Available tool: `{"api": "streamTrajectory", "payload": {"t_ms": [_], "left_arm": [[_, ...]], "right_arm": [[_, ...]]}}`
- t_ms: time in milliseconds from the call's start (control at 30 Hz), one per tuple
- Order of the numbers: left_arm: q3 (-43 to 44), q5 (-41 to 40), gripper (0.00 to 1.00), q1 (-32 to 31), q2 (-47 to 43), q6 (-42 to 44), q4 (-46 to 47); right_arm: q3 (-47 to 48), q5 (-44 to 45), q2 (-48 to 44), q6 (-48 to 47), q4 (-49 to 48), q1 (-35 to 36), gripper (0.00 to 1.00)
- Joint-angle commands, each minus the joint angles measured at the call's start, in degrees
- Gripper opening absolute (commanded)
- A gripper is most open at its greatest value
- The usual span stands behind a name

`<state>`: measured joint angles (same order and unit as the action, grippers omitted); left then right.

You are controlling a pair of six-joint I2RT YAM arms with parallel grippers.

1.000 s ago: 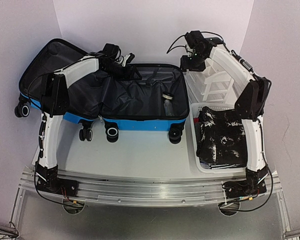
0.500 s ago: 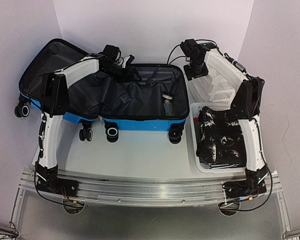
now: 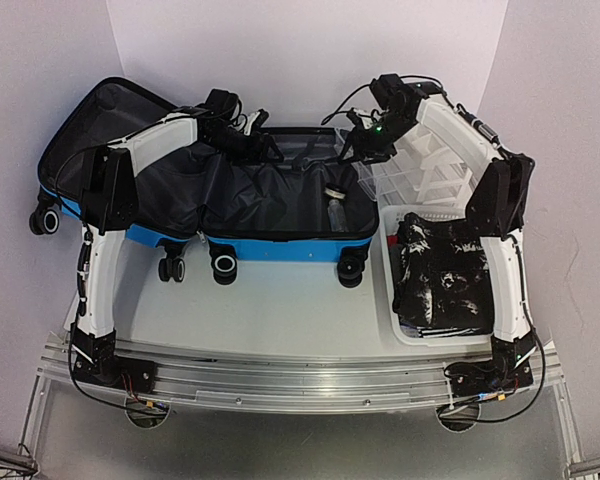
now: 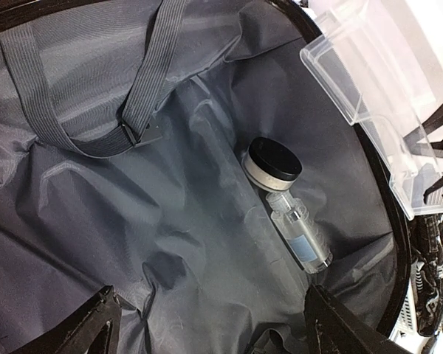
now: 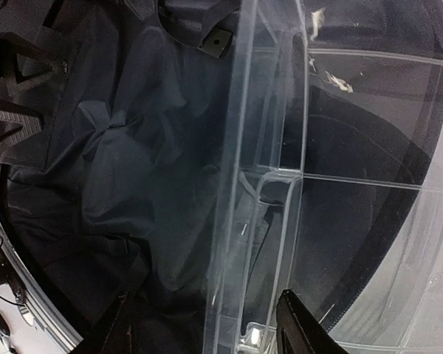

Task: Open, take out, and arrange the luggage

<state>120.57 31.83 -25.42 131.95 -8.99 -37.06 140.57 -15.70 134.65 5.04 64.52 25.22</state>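
Nearest me, at 4 o'clock on the table (image 3: 280,300), I see the basket (image 3: 389,262) with a black-and-white cloth (image 3: 440,270) folded inside.

The luggage (image 3: 280,248) lies open beyond, from 9 o'clock across to 12, wheels toward me. Its blue shell faces me and its other half is propped up at 10 o'clock. At the 3 o'clock end of the grey lining lie a jar (image 4: 273,158) with a black cap and, touching it on the near side, a clear bottle (image 4: 303,236) on its side. A grey strap (image 4: 133,136) with its buckle lies slack across the far part of the lining.

My left gripper (image 3: 252,140) hangs over the far rim of the luggage at about 11 o'clock. Its fingers are spread wide with nothing between them, looking down into the lining.

At 1 o'clock my right gripper (image 3: 365,145) is at the clear organizer (image 3: 420,175). The organizer's drawer is pulled out over the luggage's 3 o'clock rim. From the right wrist, an organizer wall runs between the fingers (image 5: 303,328). I cannot tell whether they pinch it or just straddle it.
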Motion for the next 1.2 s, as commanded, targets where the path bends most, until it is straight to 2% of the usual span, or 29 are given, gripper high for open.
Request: {"api": "streamTrajectory", "payload": {"t_ms": [0, 233, 333, 433, 533, 600, 700, 767, 833, 1000, 1167], "left_arm": [[-0.5, 0.6, 0.85, 0.4, -5.3, 0.1, 0.5], [-0.8, 0.5, 0.85, 0.4, -5.4, -0.1, 0.4], [-0.6, 1.6, 0.83, -0.1, -5.1, 1.2, 0.2], [1.9, -0.3, 0.82, -3.7, -3.3, 17.2, -5.2], [0.3, -11.5, 0.82, -8.7, -2.2, 38.8, -3.9], [-2.9, -17.4, 0.82, -10.1, -1.6, 48.1, 5.7], [-6.4, -20.2, 0.86, -10.9, 0.4, 61.3, 23.6], [-6.5, -20.1, 0.87, -11.5, 3.4, 67.3, 32.8], [-5.2, -17.5, 0.87, -12.0, 6.0, 72.6, 35.3], [-5.2, -9.8, 0.84, -13.1, 9.6, 80.1, 35.2], [3.1, -8.5, 0.78, -13.2, 15.4, 81.6, 30.8]], "right_arm": [[-2.2, 0.0, -4.2, 2.4, 0.6, -0.4, 0.50], [-1.0, 14.1, -6.0, 5.0, 0.5, -0.5, 0.49], [0.1, 13.4, -5.9, 5.8, 0.2, -0.5, 0.51], [2.9, 8.1, -5.8, 6.3, -0.5, -0.5, 0.56], [4.0, 3.9, -7.3, 6.3, -3.0, -0.5, 0.60], [2.6, 2.5, -9.2, 6.3, -5.7, -0.4, 0.61], [-1.0, 1.7, -12.7, 6.2, -8.0, -0.5, 0.62], [-2.8, 1.2, -14.0, 5.9, -8.6, -0.5, 0.62], [-4.6, 1.0, -15.3, 5.9, -8.7, -0.5, 0.62], [-8.8, 1.2, -18.4, 5.7, -9.5, -0.5, 0.62], [-11.7, 1.3, -20.9, 5.9, -10.2, -0.5, 0.62]]}}
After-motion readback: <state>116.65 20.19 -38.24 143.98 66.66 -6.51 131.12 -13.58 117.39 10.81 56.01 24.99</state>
